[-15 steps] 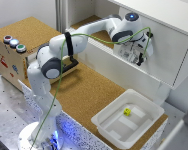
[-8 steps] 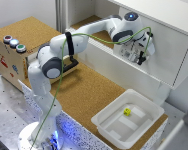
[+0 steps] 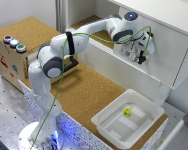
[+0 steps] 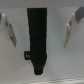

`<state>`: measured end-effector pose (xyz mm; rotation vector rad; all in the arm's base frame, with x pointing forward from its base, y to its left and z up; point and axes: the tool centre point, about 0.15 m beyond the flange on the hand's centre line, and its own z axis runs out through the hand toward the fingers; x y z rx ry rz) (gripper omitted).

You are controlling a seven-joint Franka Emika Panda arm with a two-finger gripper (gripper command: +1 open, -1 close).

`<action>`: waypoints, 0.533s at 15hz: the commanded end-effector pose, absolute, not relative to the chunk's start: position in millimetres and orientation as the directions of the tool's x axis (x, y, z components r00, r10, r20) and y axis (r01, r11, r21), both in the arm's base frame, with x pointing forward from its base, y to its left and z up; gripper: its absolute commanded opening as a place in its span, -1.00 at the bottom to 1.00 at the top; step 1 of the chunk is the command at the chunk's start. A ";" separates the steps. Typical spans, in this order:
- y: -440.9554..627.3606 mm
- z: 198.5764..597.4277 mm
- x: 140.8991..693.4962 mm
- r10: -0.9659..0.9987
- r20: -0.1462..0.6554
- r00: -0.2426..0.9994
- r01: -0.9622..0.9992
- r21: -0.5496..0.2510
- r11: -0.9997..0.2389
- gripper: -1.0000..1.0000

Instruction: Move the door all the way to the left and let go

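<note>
The door [image 3: 164,55], a flat white panel, stands upright at the cabinet front above the cork counter [image 3: 89,92], its long axis running level toward the exterior view's right, and its black handle [image 4: 37,37] stands vertical. I reach my arm [image 3: 89,40] far out from the base over the counter, my tool [image 4: 39,27] facing the panel with both fingers [image 4: 72,25] spread wide either side of the handle, apart from it and holding nothing. In the exterior view my wrist hides the handle, and the wrist view is blurred.

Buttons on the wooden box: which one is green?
The green button is the one at the row's end nearest the robot's base, beside the white button; the red button sits farthest away.
</note>
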<state>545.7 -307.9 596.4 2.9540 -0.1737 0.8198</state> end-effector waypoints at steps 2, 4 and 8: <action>-319.2 599.2 565.6 -0.050 0.519 0.853 -0.023 -0.059 -0.998 -1.00; -316.6 598.6 571.1 -0.026 0.523 0.852 -0.001 -0.049 -0.999 -1.00; -325.6 600.0 586.3 -0.014 0.501 0.865 0.004 -0.036 -0.999 -1.00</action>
